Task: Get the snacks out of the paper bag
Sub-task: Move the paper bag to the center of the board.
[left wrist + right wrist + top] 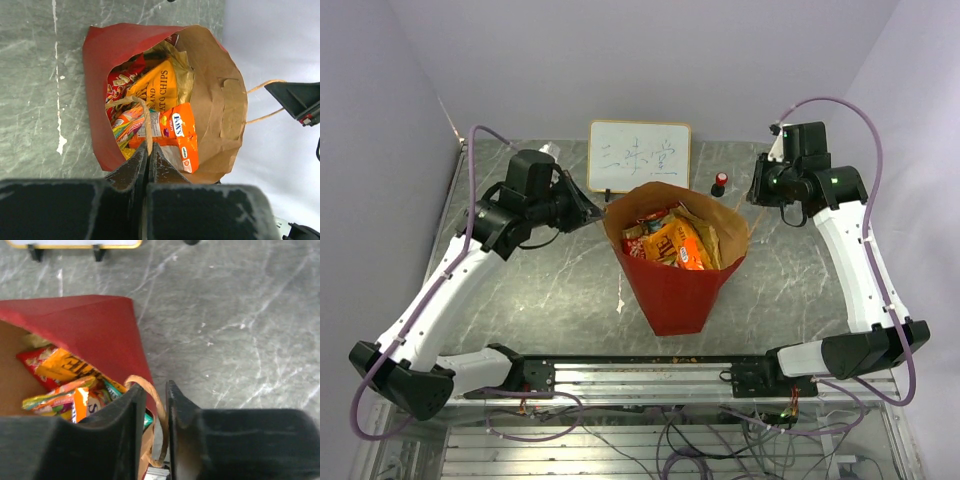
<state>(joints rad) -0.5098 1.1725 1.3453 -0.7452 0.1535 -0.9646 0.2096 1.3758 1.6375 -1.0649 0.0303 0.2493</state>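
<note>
Apparently to expose the snacks (675, 243), the handles (146, 120) of the paper bag (672, 295) are pinched in the shut left end effector (148, 150) and hooked through the barely parted right end effector (155, 387).

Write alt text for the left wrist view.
Open paper bag, red outside and brown inside, packed with snacks; the left hand is shut on its near string handle at the rim.

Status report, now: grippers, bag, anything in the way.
Left gripper jaws shut on bag handle. Right gripper jaws around other handle, grip unclear. Snacks inside paper bag, none out. Nothing in the way.
</note>
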